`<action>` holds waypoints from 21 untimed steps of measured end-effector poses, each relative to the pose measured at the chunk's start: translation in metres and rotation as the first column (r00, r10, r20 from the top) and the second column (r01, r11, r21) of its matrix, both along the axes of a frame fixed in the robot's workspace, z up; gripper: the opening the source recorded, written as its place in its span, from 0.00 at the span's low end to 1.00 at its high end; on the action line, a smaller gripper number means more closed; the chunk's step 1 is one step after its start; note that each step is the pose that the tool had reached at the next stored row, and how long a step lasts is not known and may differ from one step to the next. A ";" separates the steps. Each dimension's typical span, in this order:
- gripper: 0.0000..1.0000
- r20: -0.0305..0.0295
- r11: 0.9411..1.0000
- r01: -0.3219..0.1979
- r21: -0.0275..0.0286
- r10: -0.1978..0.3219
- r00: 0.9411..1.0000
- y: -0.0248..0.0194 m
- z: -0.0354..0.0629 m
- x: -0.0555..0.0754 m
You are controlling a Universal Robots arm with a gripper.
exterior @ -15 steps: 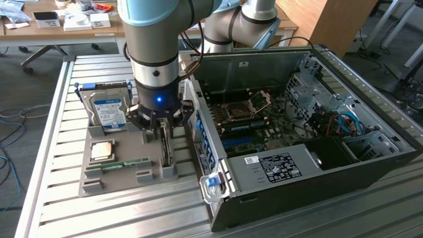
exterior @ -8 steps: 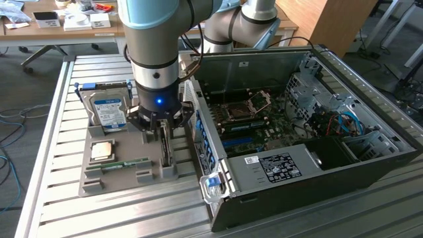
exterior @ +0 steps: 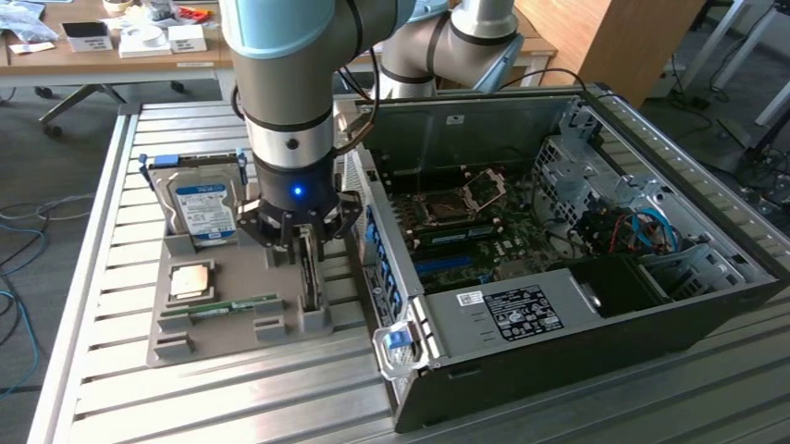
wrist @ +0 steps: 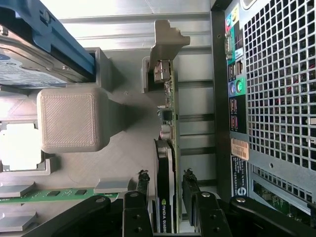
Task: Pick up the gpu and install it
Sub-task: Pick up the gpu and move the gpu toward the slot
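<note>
The gpu (exterior: 310, 282) stands on edge in a slot of the grey holder (exterior: 228, 328), beside the computer case. In the wrist view the gpu (wrist: 168, 116) is a thin green-edged board with a black cooler and a grey bracket end (wrist: 165, 44) at its far end. My gripper (exterior: 309, 242) hangs straight above it, lowered onto it. The wrist view has my gripper (wrist: 166, 183) straddling the card, one finger on each side with a thin gap to the board. The gripper is open and the card still sits in its slot.
The holder also carries a hard drive (exterior: 205, 211) with a blue-white label, a CPU (exterior: 189, 279) and a green memory stick (exterior: 222, 306). The open computer case (exterior: 642, 305) lies close on the exterior view's right, its motherboard (exterior: 463, 231) exposed and its rear panel (wrist: 276, 98) next to the card.
</note>
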State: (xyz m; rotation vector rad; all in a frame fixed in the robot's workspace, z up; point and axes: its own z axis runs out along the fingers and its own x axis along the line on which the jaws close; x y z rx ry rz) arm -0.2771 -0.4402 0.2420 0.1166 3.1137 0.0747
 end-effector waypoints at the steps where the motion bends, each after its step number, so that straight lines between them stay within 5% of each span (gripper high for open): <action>1: 0.42 0.000 1.000 0.000 0.000 0.000 1.000 0.0000 -0.0010 0.000; 21: 0.42 0.000 1.000 0.000 0.003 0.000 1.000 0.0031 -0.0068 0.000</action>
